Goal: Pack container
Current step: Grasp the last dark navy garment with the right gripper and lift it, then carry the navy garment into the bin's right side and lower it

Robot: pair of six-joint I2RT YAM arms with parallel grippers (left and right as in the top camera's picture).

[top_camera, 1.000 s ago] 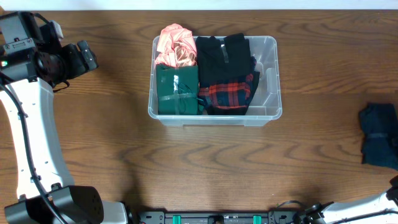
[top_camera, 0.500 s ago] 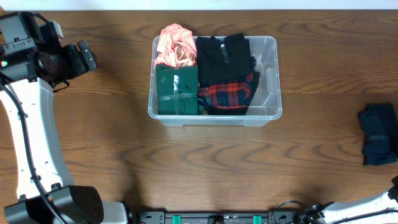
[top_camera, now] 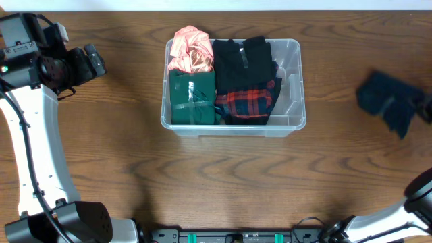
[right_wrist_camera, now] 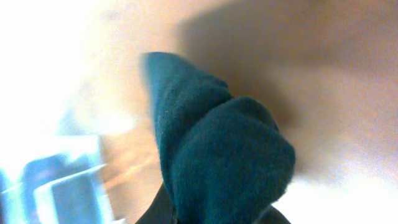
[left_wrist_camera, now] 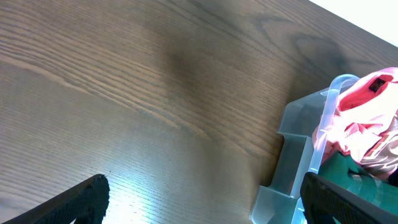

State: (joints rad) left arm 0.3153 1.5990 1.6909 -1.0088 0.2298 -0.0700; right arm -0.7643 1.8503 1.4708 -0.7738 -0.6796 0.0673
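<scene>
Table: brown wood with wavy grain lines (top_camera: 101, 169). It lies under everything in the overhead view.
Right end effector: it is at the far right edge of the overhead view (top_camera: 422, 106). It is pinching a dark blue cloth. The cloth hides most of its fingers.
Dark blue cloth: soft and bunched up (top_camera: 386, 101), and blurry from above. In the right wrist view it is very close and fills the middle (right_wrist_camera: 224, 162). It is to the right of the container and well apart from it.
Left end effector: its two black fingertips are spread wide (left_wrist_camera: 217, 202), with nothing between them. It is over bare table, to the left of the container.
Container: a clear plastic bin (top_camera: 291, 81) in the middle of the table, a bit toward the back. One of its corners shows in the left wrist view (left_wrist_camera: 292, 155).
Pink cloth: crumpled in the back left corner of the container (top_camera: 190, 48).
Green cloth: folded in the front left part (top_camera: 192, 100), just below the pink cloth.
Black cloth: in the middle of the container (top_camera: 243, 61), beside the pink cloth.
Red checked cloth: it lies at the front edge of the black cloth (top_camera: 248, 101).
Right side of the container: a bare strip with no cloth in it.
</scene>
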